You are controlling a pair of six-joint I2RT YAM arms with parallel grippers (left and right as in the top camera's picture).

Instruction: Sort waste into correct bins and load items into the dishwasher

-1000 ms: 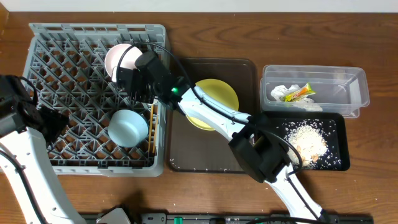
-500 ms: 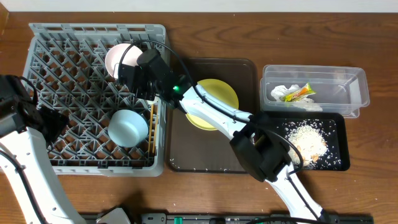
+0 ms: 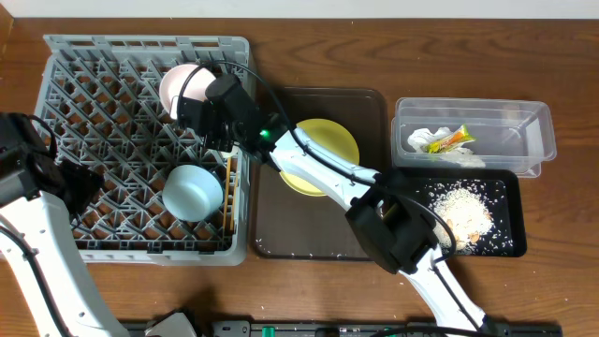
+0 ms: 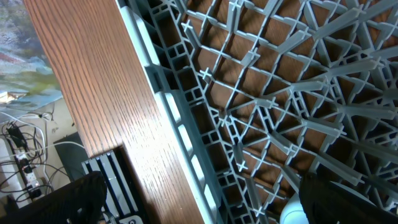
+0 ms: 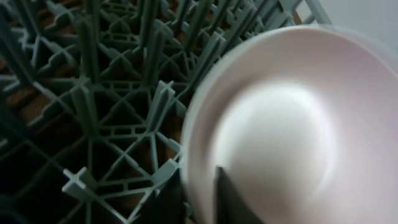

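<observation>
At the far side of the dish rack [image 3: 94, 75], toward its right edge, the right jaws are closed on the rim of the cream bowl [image 3: 180, 86], one finger [image 5: 227, 194] inside and one outside; we cannot tell whether the bowl is fully seated among the pegs. We judge the step in hand to be taking hold of this bowl. We recommend lowering it until the rim bears between two peg rows and leaning it so it drains; release only once the pegs carry it; withdraw along the line of the fingers so the inner one does not drag the rim. Clear the light-blue bowl [image 3: 192, 192] and the chopsticks [image 3: 230, 192] nearby. The left jaws stand wide open and empty over the rack's left edge, above the bench [image 4: 93, 93]. The yellow plate [image 3: 332, 140] is not yet loaded.
</observation>
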